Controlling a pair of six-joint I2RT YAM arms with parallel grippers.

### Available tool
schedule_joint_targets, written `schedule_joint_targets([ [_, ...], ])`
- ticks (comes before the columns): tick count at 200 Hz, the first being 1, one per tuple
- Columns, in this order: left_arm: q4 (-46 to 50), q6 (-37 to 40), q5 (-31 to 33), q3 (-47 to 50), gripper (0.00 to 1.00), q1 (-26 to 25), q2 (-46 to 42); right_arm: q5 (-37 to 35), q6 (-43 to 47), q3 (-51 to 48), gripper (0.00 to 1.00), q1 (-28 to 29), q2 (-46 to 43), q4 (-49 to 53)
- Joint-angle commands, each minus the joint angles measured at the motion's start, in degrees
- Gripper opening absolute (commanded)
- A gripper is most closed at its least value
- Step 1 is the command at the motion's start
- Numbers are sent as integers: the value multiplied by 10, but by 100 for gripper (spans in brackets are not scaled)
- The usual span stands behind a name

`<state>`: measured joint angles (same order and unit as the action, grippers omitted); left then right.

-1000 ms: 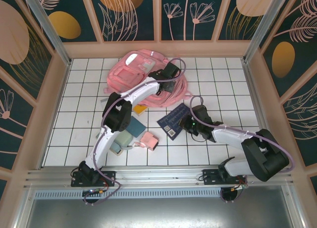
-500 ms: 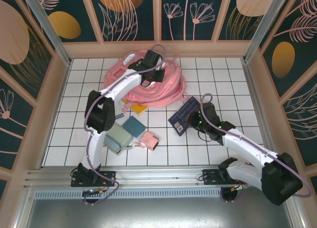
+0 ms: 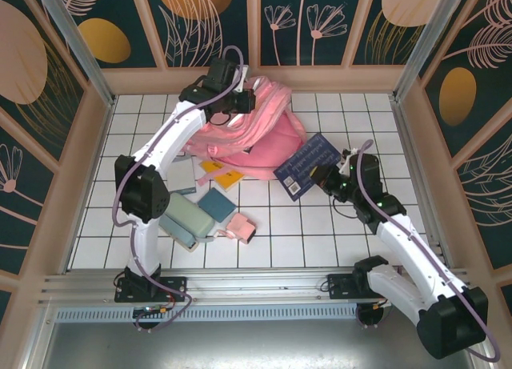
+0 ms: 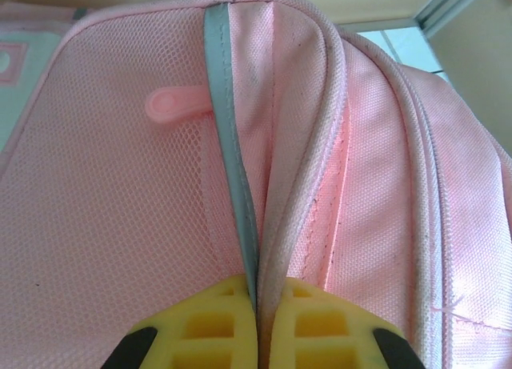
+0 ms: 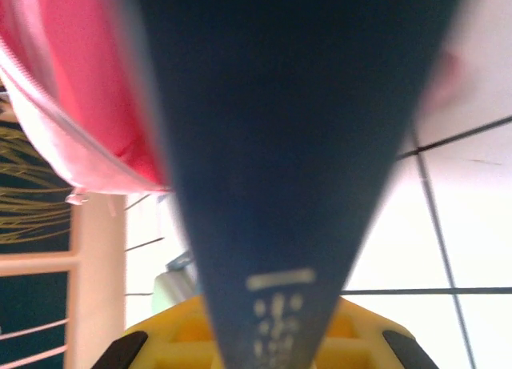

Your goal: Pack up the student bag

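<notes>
Two grippers, both busy. Left gripper (image 3: pixel 242 94) (image 4: pixel 256 305) is pinched tight on the top seam of the bag (image 3: pixel 256 133) (image 4: pixel 120 225), which sits at 12 o'clock on the table (image 3: pixel 360 113), by the back wall. Right gripper (image 3: pixel 328 175) (image 5: pixel 264 337) is clamped on a blue book (image 3: pixel 308 165) (image 5: pixel 288 145) around 3 o'clock, just beside the bag. Down at 7 o'clock: yellow book (image 3: pixel 226 177), teal box (image 3: pixel 216 203), pouch (image 3: pixel 241 226).

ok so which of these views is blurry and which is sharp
Right wrist: badly out of focus, the dark blue flat book too close to the lens, its print smeared. Left wrist: sharp, the mesh weave of the large pink fabric backpack crisp. Top external: sharp, evenly lit, no glare.
</notes>
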<state>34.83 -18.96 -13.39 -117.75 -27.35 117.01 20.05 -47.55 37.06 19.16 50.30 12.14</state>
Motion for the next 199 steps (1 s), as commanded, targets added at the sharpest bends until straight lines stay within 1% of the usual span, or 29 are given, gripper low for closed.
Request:
schedule_joint_targets([
  [1,-58,-7,-92,-22,0,-2,-60,51,-23,37,0,-5,11,-69],
  [23,-73,-25,-125,-30,0,-2,-65,67,-53,40,0,-12,58,-128],
  [43,-77,-37,-149,-45,0,-2,-63,76,-107,34,0,-15,108,-203],
  [79,-93,-52,-170,-45,0,-2,-67,49,-194,40,0,-14,196,-319],
  [88,-98,-57,-178,-43,0,-2,-66,42,-211,45,0,-8,221,-347],
  [114,-112,-69,-196,-38,0,-2,-67,26,-253,79,0,8,306,-376],
  [141,-115,-72,-197,-41,0,-2,-71,44,-286,105,0,29,383,-488],
  [186,-124,-80,-205,-34,0,1,-84,7,-233,213,0,60,468,-396],
  [199,-126,-82,-205,-32,0,3,-88,-2,-218,238,0,62,494,-344],
])
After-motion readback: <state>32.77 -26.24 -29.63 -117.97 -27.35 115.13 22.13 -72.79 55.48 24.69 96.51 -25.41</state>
